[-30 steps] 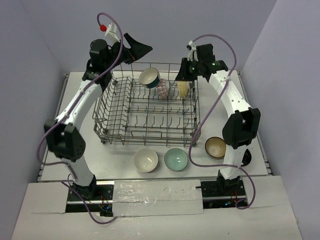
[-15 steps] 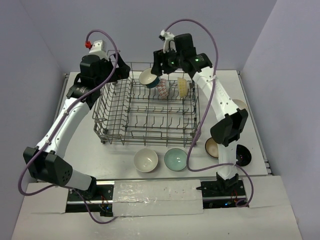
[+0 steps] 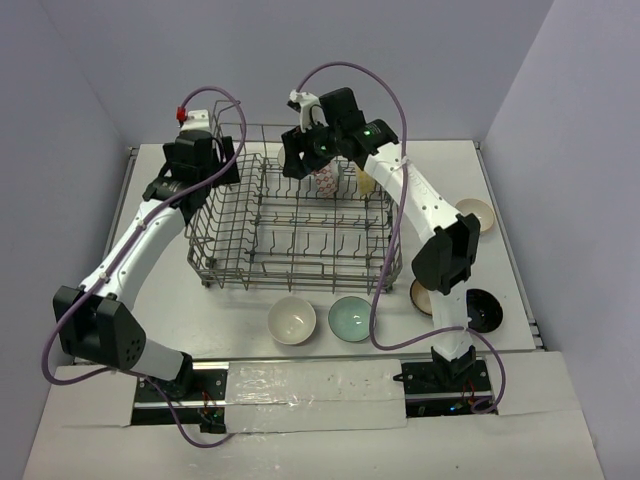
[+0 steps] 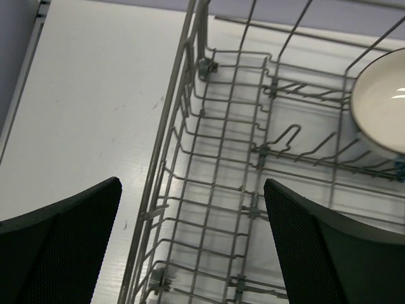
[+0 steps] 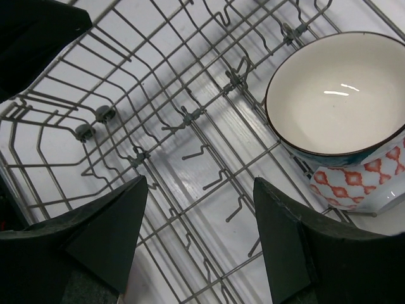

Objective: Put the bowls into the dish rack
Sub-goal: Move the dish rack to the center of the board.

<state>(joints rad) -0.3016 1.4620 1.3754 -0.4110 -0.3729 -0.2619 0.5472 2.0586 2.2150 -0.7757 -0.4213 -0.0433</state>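
Grey dish rack [image 3: 222, 215], red-patterned bowl [image 5: 367, 180]

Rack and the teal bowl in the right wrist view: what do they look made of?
Rack: thin grey metal wire with a dull finish, possibly coated; the rods are bent and joined at crossings. Teal bowl: probably glazed ceramic, with sharp light glints on its smooth cream inside and a dark rim.

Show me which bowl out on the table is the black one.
The black bowl at the near right, just right of the right arm; the others are white, pale green, tan and cream.
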